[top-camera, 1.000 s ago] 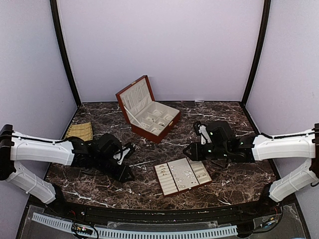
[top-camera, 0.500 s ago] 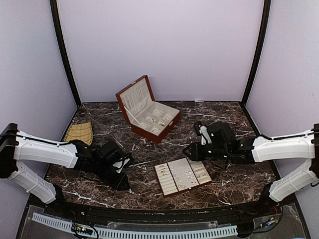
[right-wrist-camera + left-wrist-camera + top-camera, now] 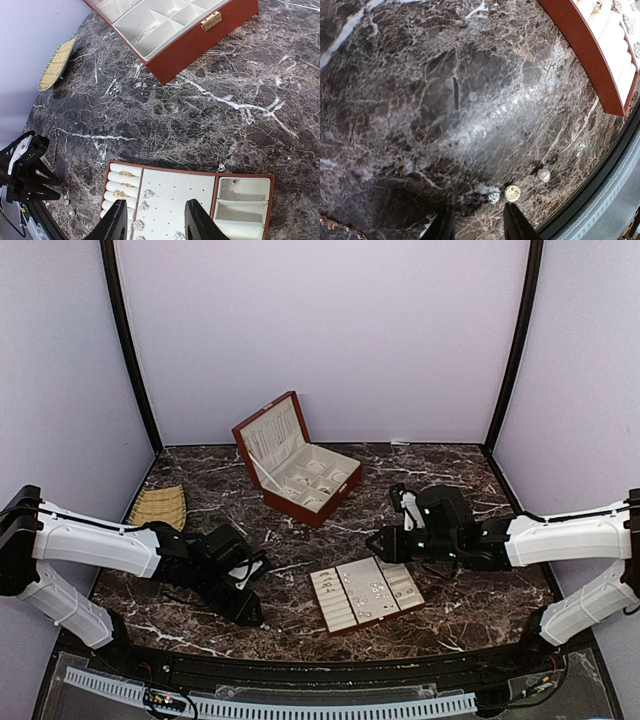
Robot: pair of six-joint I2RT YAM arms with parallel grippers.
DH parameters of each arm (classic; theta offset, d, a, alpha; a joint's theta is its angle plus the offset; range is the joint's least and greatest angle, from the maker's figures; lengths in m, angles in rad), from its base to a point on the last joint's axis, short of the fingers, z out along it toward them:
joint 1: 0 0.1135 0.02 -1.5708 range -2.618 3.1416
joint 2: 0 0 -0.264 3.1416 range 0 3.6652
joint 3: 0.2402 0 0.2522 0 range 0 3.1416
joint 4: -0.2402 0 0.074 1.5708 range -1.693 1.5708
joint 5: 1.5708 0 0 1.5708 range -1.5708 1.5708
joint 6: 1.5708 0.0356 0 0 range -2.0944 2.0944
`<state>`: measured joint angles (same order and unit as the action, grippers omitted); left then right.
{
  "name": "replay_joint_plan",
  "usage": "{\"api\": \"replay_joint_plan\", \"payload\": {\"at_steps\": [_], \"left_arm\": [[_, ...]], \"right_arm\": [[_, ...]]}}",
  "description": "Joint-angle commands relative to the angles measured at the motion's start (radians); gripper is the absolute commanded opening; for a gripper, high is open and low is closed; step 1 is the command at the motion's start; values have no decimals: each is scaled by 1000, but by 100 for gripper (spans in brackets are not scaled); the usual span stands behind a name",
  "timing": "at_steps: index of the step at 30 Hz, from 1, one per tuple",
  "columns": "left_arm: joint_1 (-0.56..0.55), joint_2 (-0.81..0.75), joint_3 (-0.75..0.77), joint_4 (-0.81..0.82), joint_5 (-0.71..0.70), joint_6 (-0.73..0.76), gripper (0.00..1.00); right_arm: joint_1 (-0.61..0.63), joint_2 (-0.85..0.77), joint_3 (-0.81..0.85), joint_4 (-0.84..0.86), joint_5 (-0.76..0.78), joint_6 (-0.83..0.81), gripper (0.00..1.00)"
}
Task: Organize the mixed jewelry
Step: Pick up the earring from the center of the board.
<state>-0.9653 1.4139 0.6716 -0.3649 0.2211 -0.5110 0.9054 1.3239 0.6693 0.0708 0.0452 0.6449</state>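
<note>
Mixed jewelry [image 3: 512, 193] sits just ahead of our left gripper [image 3: 479, 222] (spread apart, empty), slightly rightward; that arm is nearer

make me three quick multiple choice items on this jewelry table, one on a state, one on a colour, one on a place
1. The wooden box is
A. open, with its lid raised
B. shut and latched
C. tipped on its side

2. The woven mat is
A. blue
B. straw yellow
C. black

3. The white bead lies
A. in the wooden box
B. on the woven mat
C. on the marble table, just ahead of the left gripper

Answers:
1 A, the top view shows the lid standing up behind the cream compartments.
2 B, it is pale yellow against the dark marble.
3 C, the left wrist view shows it on bare stone beyond the open, empty jaws.
</note>
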Motion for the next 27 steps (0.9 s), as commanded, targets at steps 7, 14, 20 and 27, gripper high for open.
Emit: {"api": "replay_joint_plan", "payload": {"at_steps": [7, 14, 20, 27], "left_arm": [[-29, 24, 32, 11, 24, 10, 23], [-33, 25, 37, 7, 10, 14, 8], [-33, 38, 44, -1, 8, 15, 5], [-34, 43, 48, 1, 7, 19, 3]], "right_arm": [[6, 3, -13, 41, -2, 12, 41], [6, 0, -22, 48, 0, 19, 41], [6, -2, -22, 49, -2, 18, 41], [6, -7, -27, 52, 2, 20, 41]]}}
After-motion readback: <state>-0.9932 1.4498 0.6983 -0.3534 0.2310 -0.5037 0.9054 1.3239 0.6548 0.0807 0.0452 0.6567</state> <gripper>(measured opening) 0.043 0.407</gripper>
